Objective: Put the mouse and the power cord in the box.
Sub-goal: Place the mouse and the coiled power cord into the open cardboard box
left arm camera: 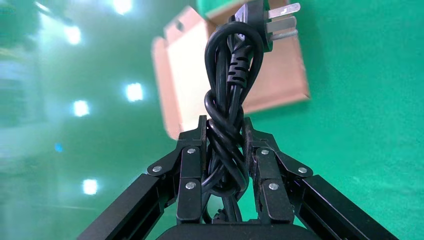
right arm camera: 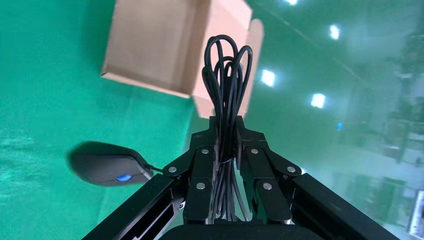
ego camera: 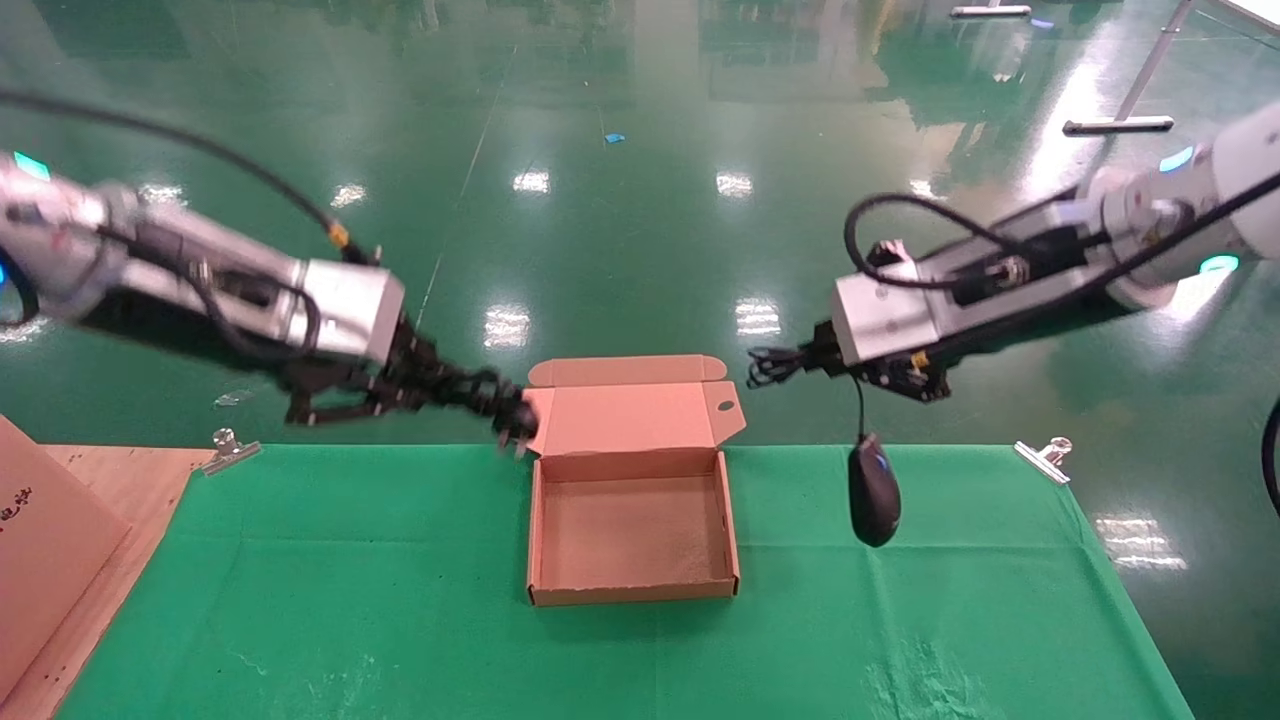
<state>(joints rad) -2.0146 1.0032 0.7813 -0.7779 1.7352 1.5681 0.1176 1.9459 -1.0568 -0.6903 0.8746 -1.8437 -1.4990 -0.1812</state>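
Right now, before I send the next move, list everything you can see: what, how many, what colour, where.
box: 1, brown cardboard, lid open, mid-table, nothing inside
mouse: 1, black, dangling by its cable right of the box
mouse cable: 1 bundle, black, in the right gripper
power cord: 1, black, silver prongs, in the left gripper
tablecloth: 1, green
clips: 2, metal, cloth's far corners
wooden board: 1, brown, table's left edge
left gripper: clamped on the cord, by the lid's left edge
right gripper: clamped on the cable, above the table's far edge
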